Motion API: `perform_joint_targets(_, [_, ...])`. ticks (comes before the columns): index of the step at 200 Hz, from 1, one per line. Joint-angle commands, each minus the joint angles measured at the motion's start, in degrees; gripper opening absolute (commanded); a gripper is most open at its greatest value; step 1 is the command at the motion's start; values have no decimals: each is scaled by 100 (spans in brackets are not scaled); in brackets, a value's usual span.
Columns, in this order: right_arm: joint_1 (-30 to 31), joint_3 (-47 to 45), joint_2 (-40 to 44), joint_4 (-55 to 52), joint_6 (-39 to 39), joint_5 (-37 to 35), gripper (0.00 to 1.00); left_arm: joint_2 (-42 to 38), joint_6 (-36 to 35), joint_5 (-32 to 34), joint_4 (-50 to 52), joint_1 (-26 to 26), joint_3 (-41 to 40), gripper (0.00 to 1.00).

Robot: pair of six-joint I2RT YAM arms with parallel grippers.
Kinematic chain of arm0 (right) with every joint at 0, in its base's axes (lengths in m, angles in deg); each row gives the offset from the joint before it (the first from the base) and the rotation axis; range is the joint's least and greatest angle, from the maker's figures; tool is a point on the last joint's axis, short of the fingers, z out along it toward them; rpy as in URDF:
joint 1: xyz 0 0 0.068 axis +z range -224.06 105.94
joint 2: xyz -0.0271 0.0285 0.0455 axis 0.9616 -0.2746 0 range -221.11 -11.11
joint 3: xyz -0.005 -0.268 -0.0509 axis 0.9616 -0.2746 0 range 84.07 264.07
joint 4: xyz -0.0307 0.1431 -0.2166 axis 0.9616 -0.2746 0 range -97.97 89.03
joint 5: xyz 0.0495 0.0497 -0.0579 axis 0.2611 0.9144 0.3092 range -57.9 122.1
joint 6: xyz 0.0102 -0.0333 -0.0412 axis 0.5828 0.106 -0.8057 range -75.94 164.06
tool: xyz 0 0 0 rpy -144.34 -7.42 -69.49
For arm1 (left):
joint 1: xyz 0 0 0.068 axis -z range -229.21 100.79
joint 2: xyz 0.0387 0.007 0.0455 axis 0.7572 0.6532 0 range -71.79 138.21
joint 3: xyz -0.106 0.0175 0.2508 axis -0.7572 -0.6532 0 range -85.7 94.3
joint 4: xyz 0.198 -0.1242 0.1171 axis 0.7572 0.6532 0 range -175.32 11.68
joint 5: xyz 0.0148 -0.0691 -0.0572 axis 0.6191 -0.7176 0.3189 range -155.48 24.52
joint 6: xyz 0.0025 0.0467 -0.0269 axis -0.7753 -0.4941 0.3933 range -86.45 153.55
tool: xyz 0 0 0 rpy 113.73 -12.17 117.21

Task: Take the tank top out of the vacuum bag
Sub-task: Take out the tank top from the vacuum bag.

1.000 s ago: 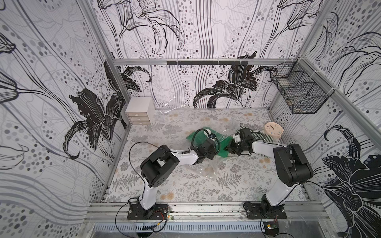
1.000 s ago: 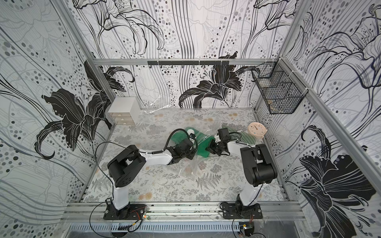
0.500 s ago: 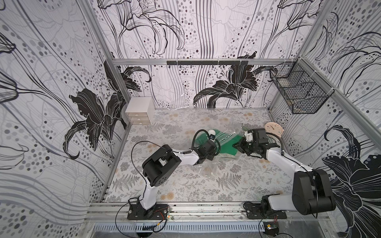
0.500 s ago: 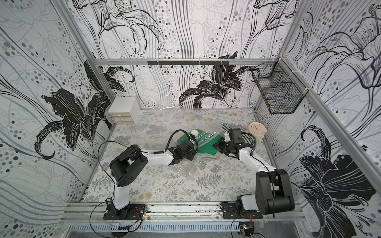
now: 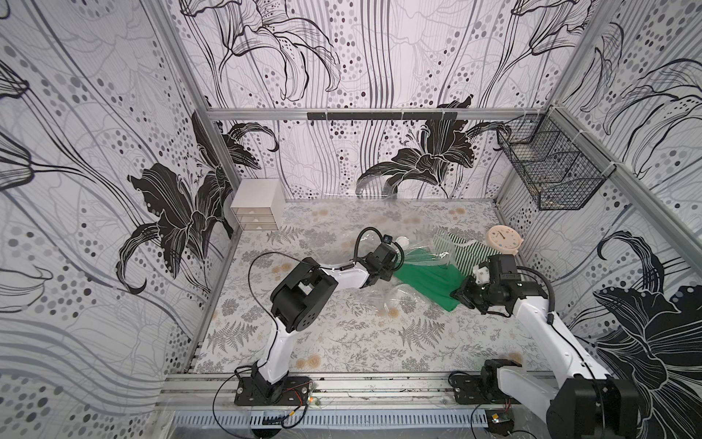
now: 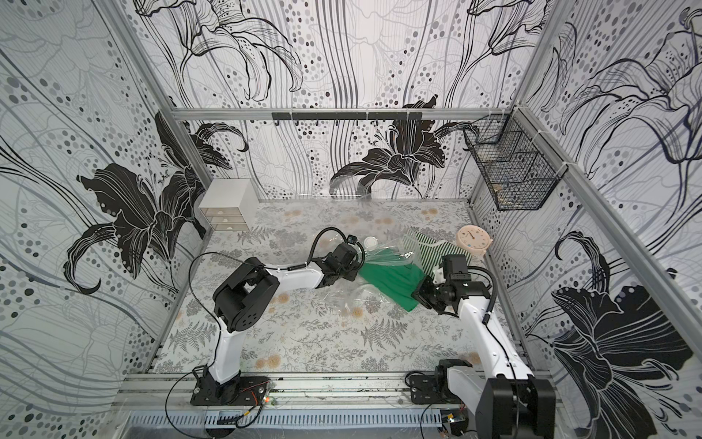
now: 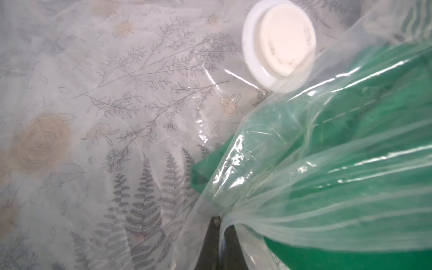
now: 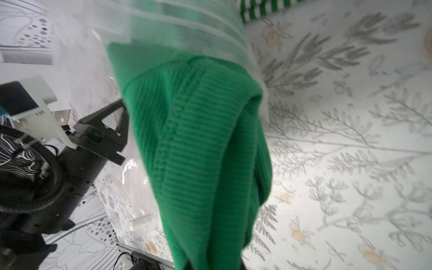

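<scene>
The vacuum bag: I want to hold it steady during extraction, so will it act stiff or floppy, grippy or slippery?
Probably floppy: the vacuum bag bunches into pleats where the left gripper pinches it. Likely slippery, given its glossy highlights. Its white valve looks like the only rigid part.

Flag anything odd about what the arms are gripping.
The right end effector is shut on the plain green tank top, which sticks partly out of the vacuum bag; the striped garment lies untouched farther back. Right garment for the job. The left end effector only pinches bag plastic.
</scene>
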Motion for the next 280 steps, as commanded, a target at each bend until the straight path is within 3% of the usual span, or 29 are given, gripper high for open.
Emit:
perform_joint_targets(1, [-61,-135,169,-1119,-319,-101,0,66,-94,287,212,-259,75,0])
perform_joint_targets(49, [-132,-124,337,-1903,-358,-616,0,-66,-56,407,286,-560,-62,0])
perform_joint_targets(112, [-286,247,-518,-1866,-366,-1447,0,-543,159,652,291,-992,-690,0])
perform_joint_targets(227, [-2113,666,-2184,-1136,-1024,-2178,0,-764,104,764,438,-1351,-797,0])
perform_joint_targets(280, [-2524,771,-2669,-879,-796,-2478,0,-764,23,757,502,-1457,-741,0])
